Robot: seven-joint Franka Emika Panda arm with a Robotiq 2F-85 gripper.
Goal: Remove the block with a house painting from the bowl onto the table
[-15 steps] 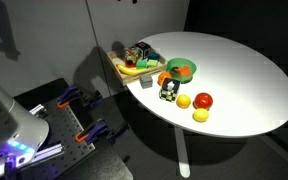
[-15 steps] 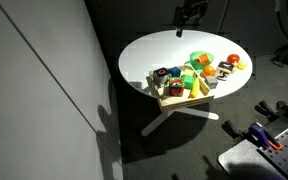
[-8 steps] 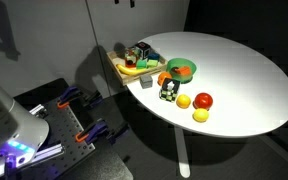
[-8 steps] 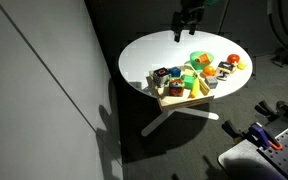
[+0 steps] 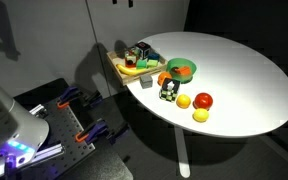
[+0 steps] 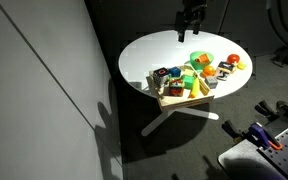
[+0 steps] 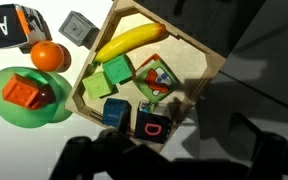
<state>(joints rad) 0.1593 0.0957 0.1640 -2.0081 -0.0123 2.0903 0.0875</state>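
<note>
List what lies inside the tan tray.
In the wrist view the tray holds a banana, two green blocks, the block with a house painting, a blue block and a dark lettered block. Anything beneath them is covered.

place: lab/workshop | evidence: orange-handled clamps (image 5: 81, 132) on grey bench (image 5: 52, 108) | round white table (image 5: 239, 70)

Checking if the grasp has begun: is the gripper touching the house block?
Apart. In an exterior view the gripper hangs high above the tray holding the house block.
</note>
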